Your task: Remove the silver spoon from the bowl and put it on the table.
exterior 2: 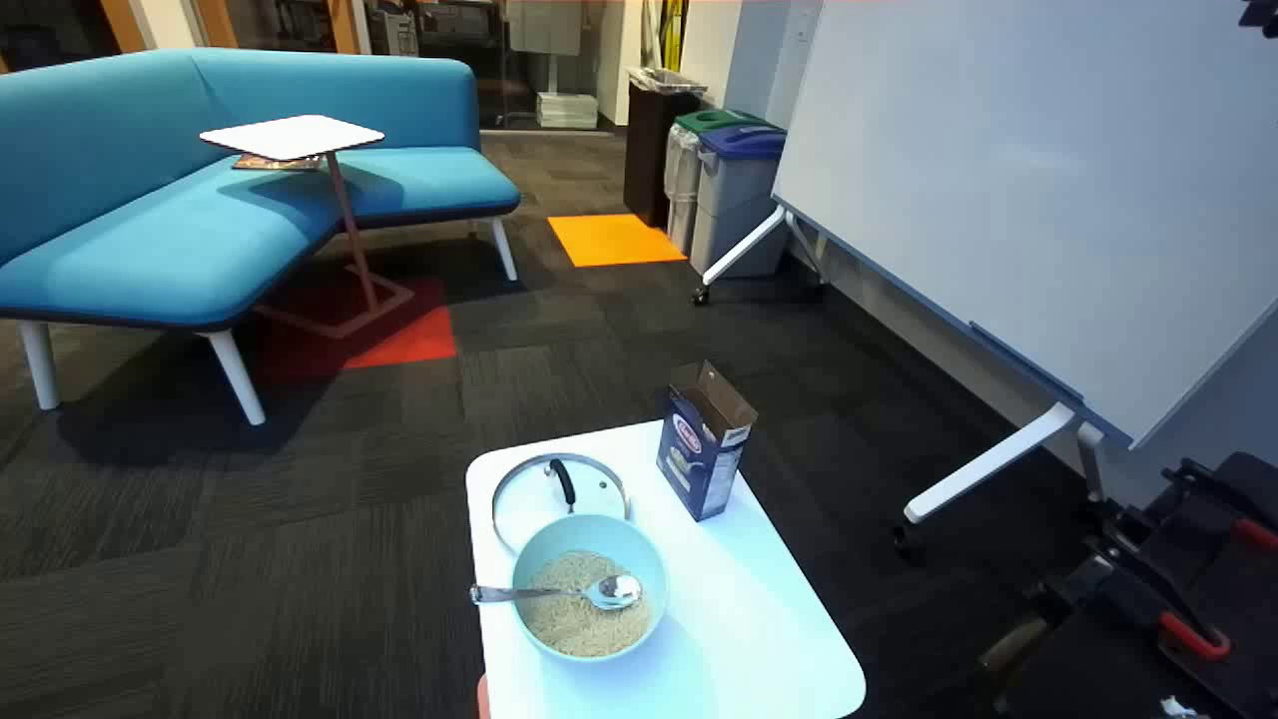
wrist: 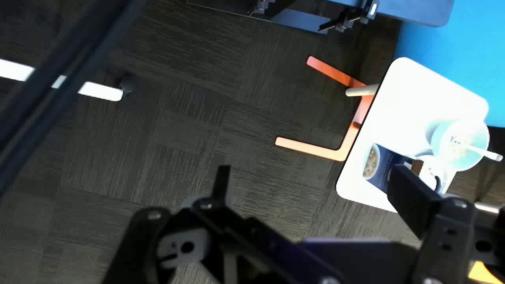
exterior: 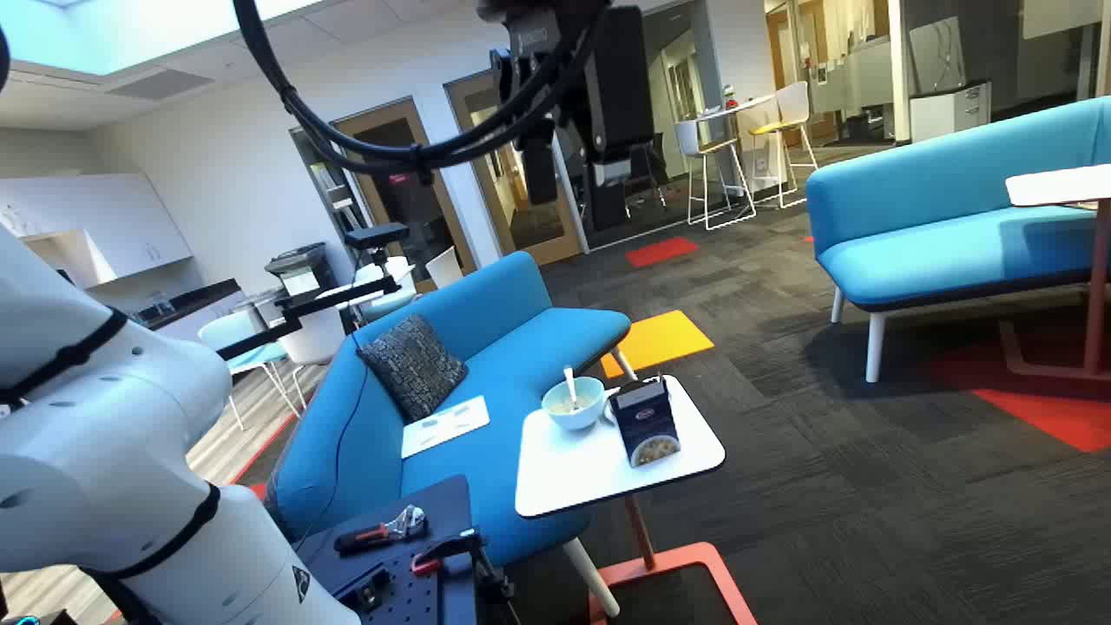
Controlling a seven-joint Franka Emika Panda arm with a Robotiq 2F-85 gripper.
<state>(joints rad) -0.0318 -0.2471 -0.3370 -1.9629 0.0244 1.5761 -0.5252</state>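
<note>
First, with the black gripper [wrist: 311, 171] spread wide, I should straddle the silver metal spoon [exterior 2: 559, 593] in the round pale-blue bowl [exterior 2: 589, 533].

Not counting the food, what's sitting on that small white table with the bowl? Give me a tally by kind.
Bowl: 1
Silver spoon, in the bowl: 1
Lid: 1
Box: 1
Total: 4

Place: looked like an office lounge
Whiteboard [exterior 2: 1018, 180]: large, stood on casters [exterior 2: 701, 296] near lidded bins [exterior 2: 739, 200]
Carpet tiles [exterior 2: 559, 369]: were dark with orange and red patches [exterior 2: 614, 240] — blue sofas [exterior 2: 150, 240] stood on them
Glass doors [exterior: 425, 226]: wood-framed, stood along a white wall [exterior: 208, 165]
</note>
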